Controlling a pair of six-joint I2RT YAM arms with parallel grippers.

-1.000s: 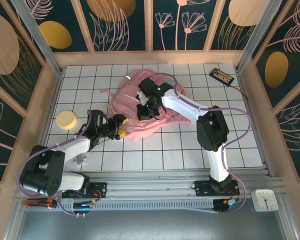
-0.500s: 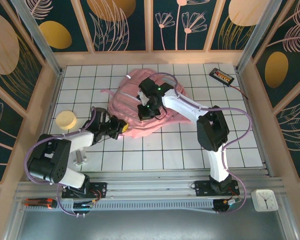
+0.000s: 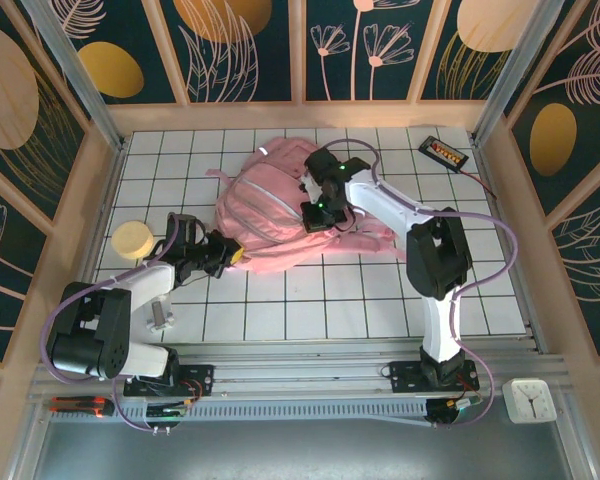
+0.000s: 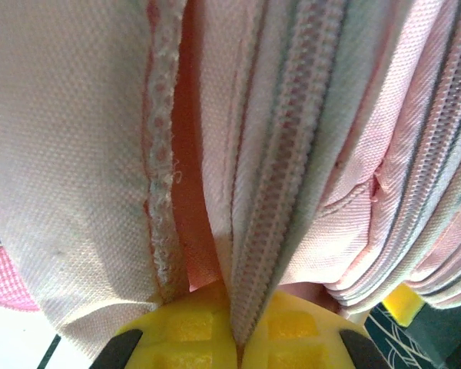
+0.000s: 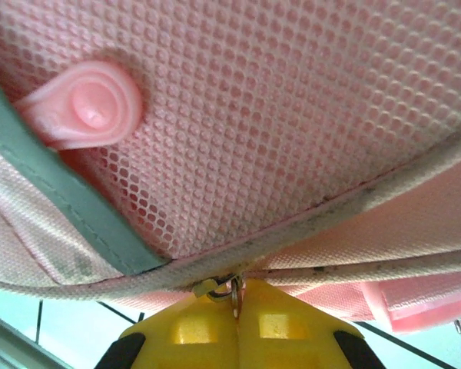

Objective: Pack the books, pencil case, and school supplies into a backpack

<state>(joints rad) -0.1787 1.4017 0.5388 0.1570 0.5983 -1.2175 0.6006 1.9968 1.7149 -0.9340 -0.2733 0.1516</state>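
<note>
The bright pink backpack (image 3: 265, 200) lies on its side in the middle of the tiled table. My left gripper (image 3: 230, 254) is at its near left edge, shut on the zipper band. In the left wrist view the yellow fingertips (image 4: 192, 330) pinch that zipper tape (image 4: 280, 177) between folds of the backpack (image 4: 69, 154). My right gripper (image 3: 316, 214) is over the bag's right half, shut on a small metal zipper ring (image 5: 232, 290) under pink mesh (image 5: 292, 108). The books, the pencil case and the school supplies are out of view.
A pale yellow disc (image 3: 132, 240) lies at the left by the wooden wall. A black gadget with red marks (image 3: 444, 152) sits at the back right corner. A white clock (image 3: 528, 398) rests off the table at the near right.
My left gripper has shut on the backpack's zipper edge. My right gripper has moved right and back with the ring, and the backpack has shifted and stretched out with it.
</note>
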